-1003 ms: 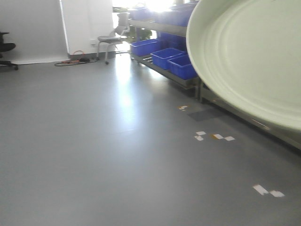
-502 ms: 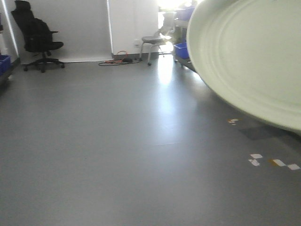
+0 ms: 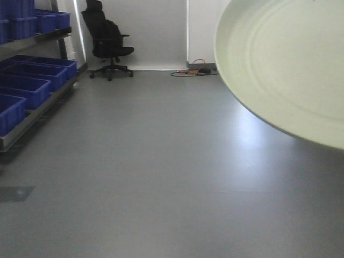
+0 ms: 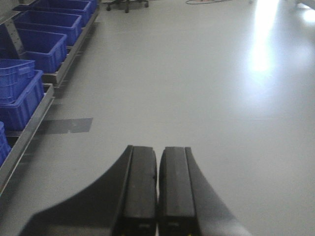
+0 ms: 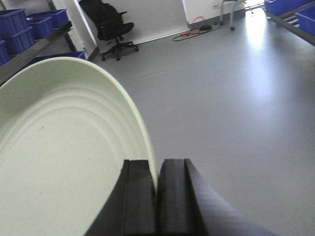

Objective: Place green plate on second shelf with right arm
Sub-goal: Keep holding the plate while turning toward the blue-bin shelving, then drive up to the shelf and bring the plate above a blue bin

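Note:
The green plate point(image 3: 285, 64) fills the upper right of the front view, held up in the air and tilted. In the right wrist view the plate point(image 5: 59, 147) spreads to the left, and my right gripper point(image 5: 157, 169) is shut on its rim, one finger on each side. My left gripper point(image 4: 158, 157) is shut and empty, pointing over the grey floor. A shelf rack with blue bins point(image 3: 27, 88) stands at the left of the front view; it also shows in the left wrist view point(image 4: 29, 54).
A black office chair point(image 3: 107, 40) stands by the far wall, with cables point(image 3: 196, 70) on the floor beside it. Grey floor lies ahead. More blue bins point(image 5: 290, 7) show at the right wrist view's top right.
The view has swung left: the right-hand shelf and floor tape marks left the frame, the black chair moved rightward, and a left-hand rack of blue bins came in. The plate stays held.

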You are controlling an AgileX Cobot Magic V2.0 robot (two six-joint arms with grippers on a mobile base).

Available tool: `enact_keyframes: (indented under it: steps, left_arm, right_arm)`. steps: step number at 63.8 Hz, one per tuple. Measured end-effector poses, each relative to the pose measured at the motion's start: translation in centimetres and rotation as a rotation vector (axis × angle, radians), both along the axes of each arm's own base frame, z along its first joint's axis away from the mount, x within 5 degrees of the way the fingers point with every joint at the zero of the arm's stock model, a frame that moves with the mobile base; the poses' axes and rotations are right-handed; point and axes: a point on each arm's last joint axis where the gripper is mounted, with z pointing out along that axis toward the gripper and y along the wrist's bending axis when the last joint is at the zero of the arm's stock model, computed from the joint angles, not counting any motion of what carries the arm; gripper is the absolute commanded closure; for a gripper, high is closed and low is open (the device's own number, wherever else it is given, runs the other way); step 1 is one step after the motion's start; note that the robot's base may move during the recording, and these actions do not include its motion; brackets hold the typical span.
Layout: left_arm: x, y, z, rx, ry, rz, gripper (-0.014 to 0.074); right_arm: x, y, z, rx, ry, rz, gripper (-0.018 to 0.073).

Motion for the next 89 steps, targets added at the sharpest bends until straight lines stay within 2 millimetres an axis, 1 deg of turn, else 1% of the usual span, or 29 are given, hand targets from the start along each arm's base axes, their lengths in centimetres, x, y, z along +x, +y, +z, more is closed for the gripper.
enact_keyframes:
  steps: [89]
  left_arm:
    - [0.00, 0.00, 0.00, 0.000, 0.000, 0.000, 0.0472]
  right_arm:
    - [0.00, 0.00, 0.00, 0.000, 0.000, 0.000, 0.0504]
